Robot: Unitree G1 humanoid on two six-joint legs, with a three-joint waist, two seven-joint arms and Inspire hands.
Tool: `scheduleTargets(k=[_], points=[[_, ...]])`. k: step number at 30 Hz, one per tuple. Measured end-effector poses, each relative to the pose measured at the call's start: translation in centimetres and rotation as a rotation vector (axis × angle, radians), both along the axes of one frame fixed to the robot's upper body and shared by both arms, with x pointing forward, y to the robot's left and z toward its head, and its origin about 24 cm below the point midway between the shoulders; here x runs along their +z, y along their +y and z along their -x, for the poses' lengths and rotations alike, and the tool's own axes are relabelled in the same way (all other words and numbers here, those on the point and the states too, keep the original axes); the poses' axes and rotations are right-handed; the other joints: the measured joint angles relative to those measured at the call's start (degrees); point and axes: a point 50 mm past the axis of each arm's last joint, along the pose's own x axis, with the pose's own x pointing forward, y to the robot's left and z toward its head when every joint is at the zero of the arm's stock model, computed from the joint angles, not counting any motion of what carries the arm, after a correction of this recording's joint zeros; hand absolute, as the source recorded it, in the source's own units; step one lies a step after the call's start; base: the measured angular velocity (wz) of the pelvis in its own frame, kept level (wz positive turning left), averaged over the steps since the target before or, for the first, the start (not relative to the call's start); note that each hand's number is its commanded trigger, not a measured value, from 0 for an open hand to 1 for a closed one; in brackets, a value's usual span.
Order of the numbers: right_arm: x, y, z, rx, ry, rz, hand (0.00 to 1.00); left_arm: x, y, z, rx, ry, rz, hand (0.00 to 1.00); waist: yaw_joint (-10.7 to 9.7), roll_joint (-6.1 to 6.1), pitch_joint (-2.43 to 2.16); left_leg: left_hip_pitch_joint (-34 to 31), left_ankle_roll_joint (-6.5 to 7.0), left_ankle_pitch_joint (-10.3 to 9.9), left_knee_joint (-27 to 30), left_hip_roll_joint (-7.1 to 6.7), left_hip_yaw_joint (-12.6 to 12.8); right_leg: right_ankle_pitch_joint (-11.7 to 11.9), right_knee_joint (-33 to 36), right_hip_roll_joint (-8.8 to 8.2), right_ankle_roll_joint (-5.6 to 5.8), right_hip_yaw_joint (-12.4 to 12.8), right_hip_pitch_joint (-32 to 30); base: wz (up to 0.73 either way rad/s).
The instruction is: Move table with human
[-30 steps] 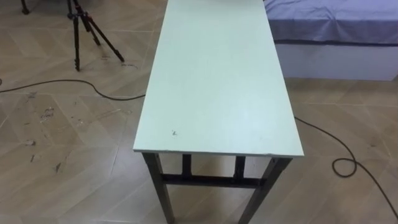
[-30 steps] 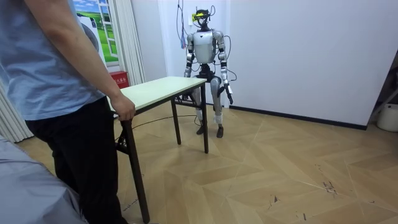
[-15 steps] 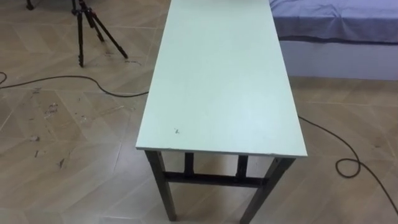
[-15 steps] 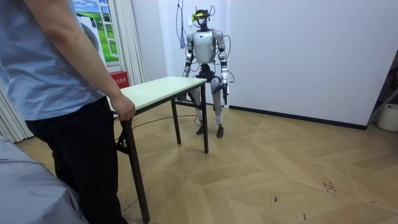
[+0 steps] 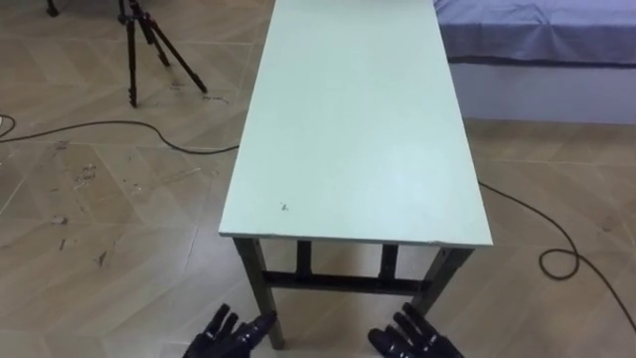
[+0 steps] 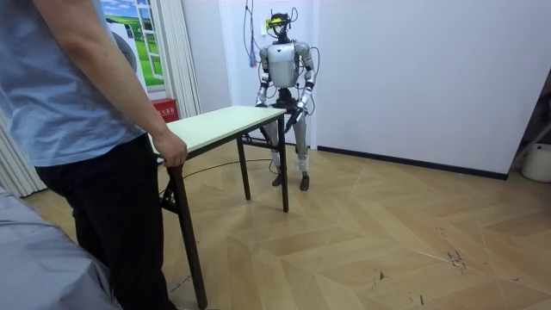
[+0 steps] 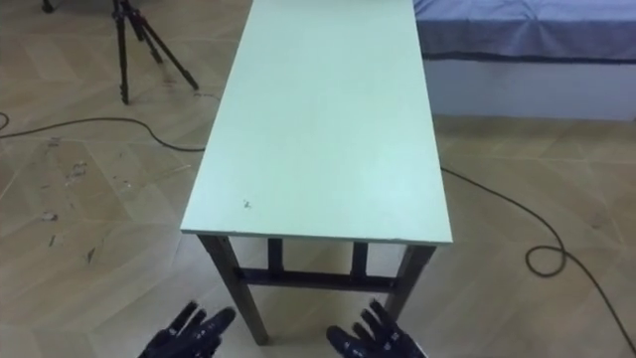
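the long pale-topped table [image 5: 358, 129] stands on the floor [image 5: 99, 199] before the robot, a person's hand [image 6: 171, 148] gripping its far end. the left hand [image 5: 231, 336] and right hand [image 5: 415, 341] hang below the near edge, fingers spread, empty. the table looks rigid and probably fairly heavy; best held under both near corners.

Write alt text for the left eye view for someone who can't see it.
A long pale green table runs away from the robot. Its left hand and right hand are open below the near end, not touching it. Tripod left, bed right.
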Motion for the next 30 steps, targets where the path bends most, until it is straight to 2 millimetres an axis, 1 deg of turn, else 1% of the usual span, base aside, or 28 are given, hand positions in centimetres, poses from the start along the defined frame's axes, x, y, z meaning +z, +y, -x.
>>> scheduleTargets(k=[1,3,5,7,9,12,15,17,22,24,26,30], points=[[0.2,0.4,-0.2,0.016,-0.010,-0.011,0.00,0.2,-0.4,0.0,-0.014,-0.009,0.016,0.00,-0.2,-0.02,0.02,0.0,0.00,0.0,0.0,0.00,0.0,0.0,0.0,0.01,0.01,0.0,0.0,0.03],[0.9,1.5,-0.7,0.064,-0.043,-0.056,0.00,0.9,-1.8,-0.3,-0.064,-0.044,0.075,0.00,-0.9,-0.08,0.05,-0.1,0.00,0.0,0.0,0.00,0.0,0.0,0.0,-0.02,0.04,0.0,0.0,0.02],[1.5,2.0,-1.1,0.085,-0.071,-0.072,0.00,1.5,-2.4,-0.6,-0.081,-0.073,0.110,0.00,-1.3,-0.17,0.09,-0.1,0.00,0.0,0.0,0.00,0.0,0.0,0.1,0.00,0.04,0.1,-0.1,0.00],[2.2,2.0,-1.6,0.097,-0.104,-0.074,0.00,2.1,-2.6,-1.1,-0.096,-0.106,0.126,0.00,-1.6,-0.22,0.08,-0.1,0.00,0.0,0.0,0.00,0.0,0.0,0.1,-0.01,0.04,0.0,-0.1,0.00],[2.7,2.0,-2.5,0.122,-0.137,-0.070,0.00,3.4,-2.7,-1.8,-0.131,-0.164,0.136,0.00,-2.2,-0.31,0.08,0.0,0.00,0.0,0.0,0.00,0.0,0.0,0.1,0.00,0.04,0.1,0.0,0.00],[3.2,1.6,-3.5,0.116,-0.162,-0.072,0.00,4.6,-3.0,-2.7,-0.139,-0.220,0.161,0.00,-2.2,-0.36,0.12,0.3,0.00,0.0,0.0,0.04,0.3,0.0,0.7,0.03,0.03,0.5,-0.1,-0.10],[3.6,1.4,-4.5,0.121,-0.181,-0.062,0.00,5.1,-3.2,-3.1,-0.149,-0.241,0.173,0.00,-2.4,-0.43,0.16,0.7,0.00,0.0,0.0,0.06,0.5,0.0,0.7,0.01,0.03,0.6,0.0,-0.09],[3.8,1.4,-4.8,0.115,-0.185,-0.063,0.00,5.2,-3.3,-3.2,-0.160,-0.239,0.178,0.00,-2.4,-0.46,0.18,0.8,0.00,0.0,0.0,0.07,0.8,0.0,0.8,0.00,0.03,0.6,0.0,0.00],[3.9,1.5,-5.6,0.114,-0.173,-0.046,0.00,5.4,-3.3,-3.7,-0.169,-0.236,0.192,0.00,-2.4,-0.56,0.22,0.9,0.00,0.0,0.0,0.06,0.8,0.0,0.9,0.03,0.03,0.8,0.0,0.00],[4.4,1.3,-6.3,0.087,-0.190,-0.058,0.00,5.6,-2.9,-4.2,-0.124,-0.238,0.232,0.00,-2.4,-0.51,0.24,0.9,0.00,0.0,0.0,0.05,0.8,0.0,0.9,0.05,0.02,0.9,0.0,0.00],[4.8,1.2,-6.6,0.061,-0.192,-0.078,0.00,5.6,-2.6,-4.4,-0.097,-0.224,0.240,0.00,-2.3,-0.42,0.29,0.9,0.00,0.0,0.0,0.05,0.8,0.0,0.9,0.08,0.02,0.9,0.0,0.00],[4.9,0.8,-6.8,0.042,-0.181,-0.093,0.00,5.8,-1.8,-5.1,-0.057,-0.203,0.203,0.00,-2.1,-0.18,0.45,1.0,0.00,0.0,0.0,0.09,0.8,0.0,1.2,0.09,0.01,0.7,0.0,0.00]])
